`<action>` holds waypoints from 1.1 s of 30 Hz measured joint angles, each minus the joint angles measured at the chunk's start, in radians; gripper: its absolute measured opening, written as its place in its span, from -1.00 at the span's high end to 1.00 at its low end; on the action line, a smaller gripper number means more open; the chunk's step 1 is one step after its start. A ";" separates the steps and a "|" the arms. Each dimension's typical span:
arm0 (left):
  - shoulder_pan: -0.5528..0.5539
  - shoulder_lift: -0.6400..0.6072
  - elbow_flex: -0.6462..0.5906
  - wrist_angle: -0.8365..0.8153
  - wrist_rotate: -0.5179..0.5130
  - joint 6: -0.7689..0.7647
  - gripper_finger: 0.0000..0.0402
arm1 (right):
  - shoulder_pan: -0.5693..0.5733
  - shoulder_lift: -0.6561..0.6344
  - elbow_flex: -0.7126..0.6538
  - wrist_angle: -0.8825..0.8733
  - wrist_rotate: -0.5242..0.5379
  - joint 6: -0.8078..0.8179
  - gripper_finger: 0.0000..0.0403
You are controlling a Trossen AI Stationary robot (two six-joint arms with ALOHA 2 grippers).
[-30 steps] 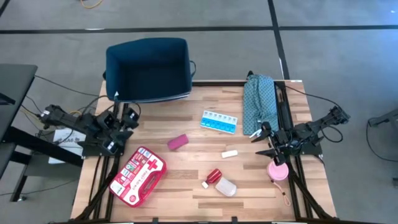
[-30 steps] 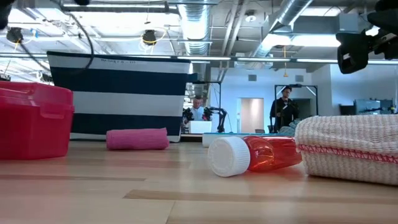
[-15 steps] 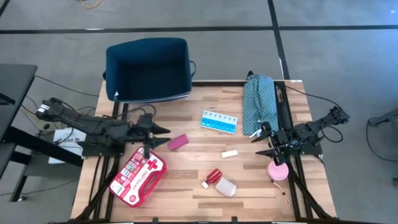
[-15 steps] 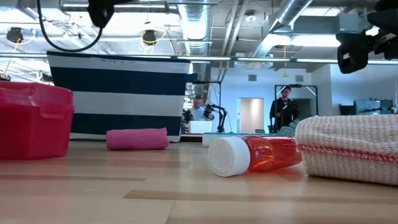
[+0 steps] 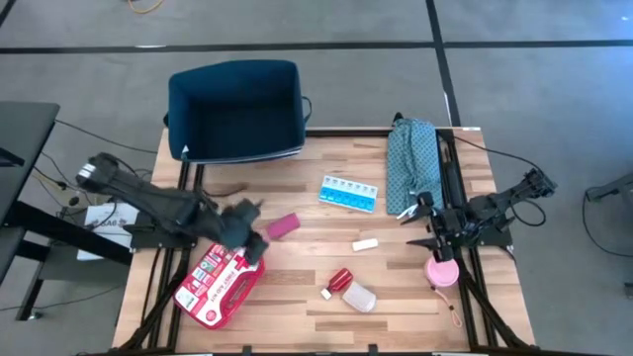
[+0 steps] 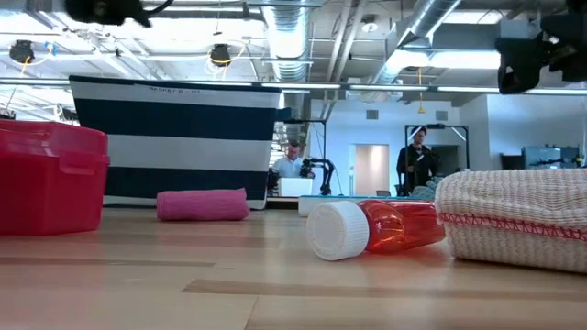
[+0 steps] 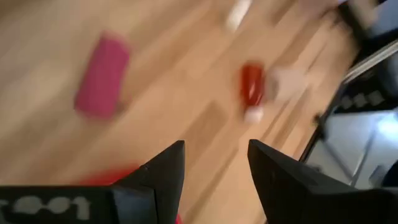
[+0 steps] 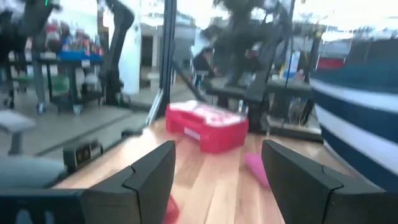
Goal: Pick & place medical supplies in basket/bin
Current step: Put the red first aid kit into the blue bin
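1. Claw on my left arm (image 5: 249, 229) is hanging over the worktop (image 5: 297, 287) with its fingers (image 7: 163, 177) spread apart and nothing between them.
2. Directly beneath and just in front of this claw, the red-and-white first-aid case (image 5: 219, 279) is lying flat near the worktop's front left corner.
3. Just beside the claw, toward the middle of the worktop, the magenta block (image 5: 283, 225) is resting on the wood; my left wrist view is showing it ahead of the fingertips (image 7: 102, 76).
4. Farther ahead of the claw, the white-capped red bottle (image 5: 350, 289) is lying on its side.
5. Between the bottle and the light-blue pill organizer strip (image 5: 347, 194), the white piece (image 5: 365, 243) is sitting alone.
6. Well behind my left claw, off the worktop's far edge, the navy bin (image 5: 235, 111) is standing with its mouth up.
7. My right claw (image 5: 425, 225) is waiting at the worktop's right edge, fingers (image 8: 146, 180) spread wide and holding nothing.
8. Just in front of the right claw, the pink round disc (image 5: 441, 272) is lying at the edge, and the teal patterned cloth bundle (image 5: 410, 163) is stretching away on its far side.
9. Across the room in the low view, two people (image 6: 415, 156) are staying beyond the worktop.
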 joint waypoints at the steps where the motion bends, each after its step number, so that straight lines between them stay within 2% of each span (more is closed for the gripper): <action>1: -0.021 0.035 0.013 -0.016 0.014 -0.037 0.17 | 0.000 0.000 0.000 0.024 0.000 0.000 -0.16; 8: -0.157 0.260 0.124 -0.036 0.144 -0.256 0.17 | -0.002 -0.001 0.037 0.075 0.008 -0.118 -0.16; 12: -0.229 0.359 0.174 -0.104 0.180 -0.401 0.17 | -0.018 -0.001 0.042 0.080 0.019 -0.157 -0.16; 17: -0.304 0.445 0.183 -0.199 0.200 -0.570 0.17 | -0.055 -0.001 0.043 0.080 0.085 -0.156 -0.16; 22: -0.326 0.489 0.178 -0.282 0.231 -0.605 0.17 | -0.086 -0.001 0.045 0.080 0.082 -0.111 -0.16; 27: -0.309 0.487 0.165 -0.260 0.181 -0.585 0.17 | -0.103 -0.002 0.046 0.094 0.082 -0.088 -0.16; 33: -0.308 0.487 0.152 -0.259 0.170 -0.572 0.17 | -0.104 -0.002 0.047 0.060 0.079 -0.028 -0.16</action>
